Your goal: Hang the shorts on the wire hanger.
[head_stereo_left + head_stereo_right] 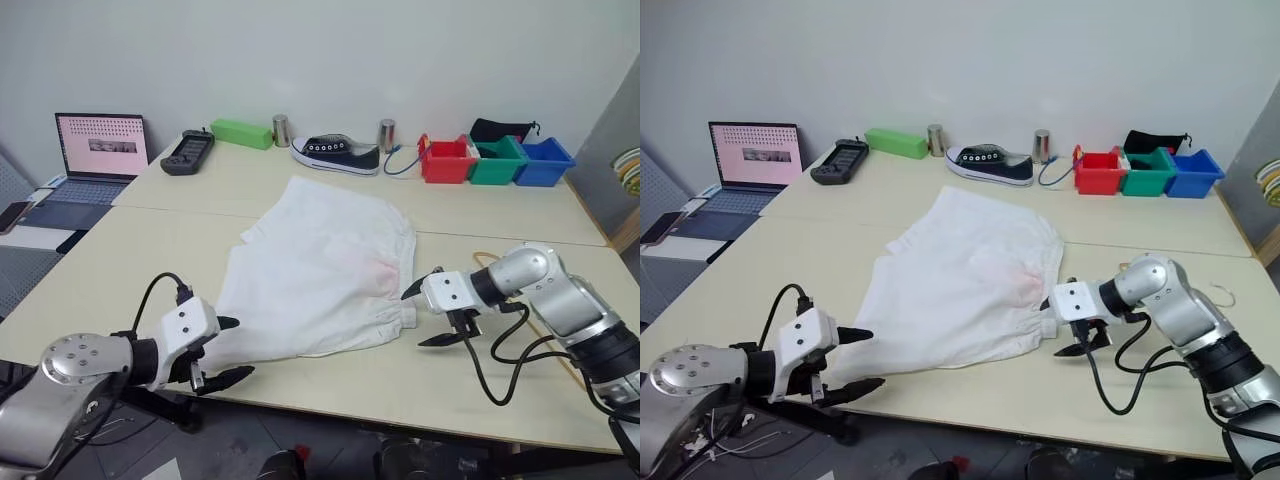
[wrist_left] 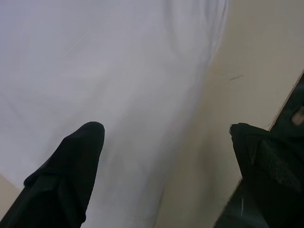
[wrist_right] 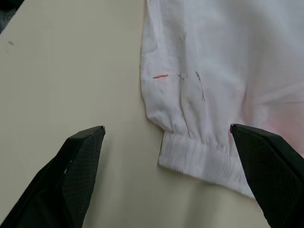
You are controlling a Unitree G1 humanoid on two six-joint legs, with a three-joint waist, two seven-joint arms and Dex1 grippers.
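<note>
Across the middle of the pale, smooth table (image 1: pixel 300 400) you have the shorts (image 1: pixel 325 270) spread flat, thin white fabric with soft creases, a faint pink patch and a gathered elastic waistband along the edge nearest the right gripper (image 1: pixel 428 312). You can see that gripper just beside the waistband corner with its black fingers spread wide and empty, while the left gripper (image 1: pixel 230 348) stands equally wide at the shorts' near corner, holding nothing. Beyond the shorts, against the plain white wall, sit a dark canvas shoe (image 1: pixel 336 153), red, green and blue plastic bins (image 1: pixel 495 162) and an open laptop (image 1: pixel 98 150).

Thin cloth shorts (image 1: pixel 325 270) (matt tabletop (image 1: pixel 520 385))
</note>
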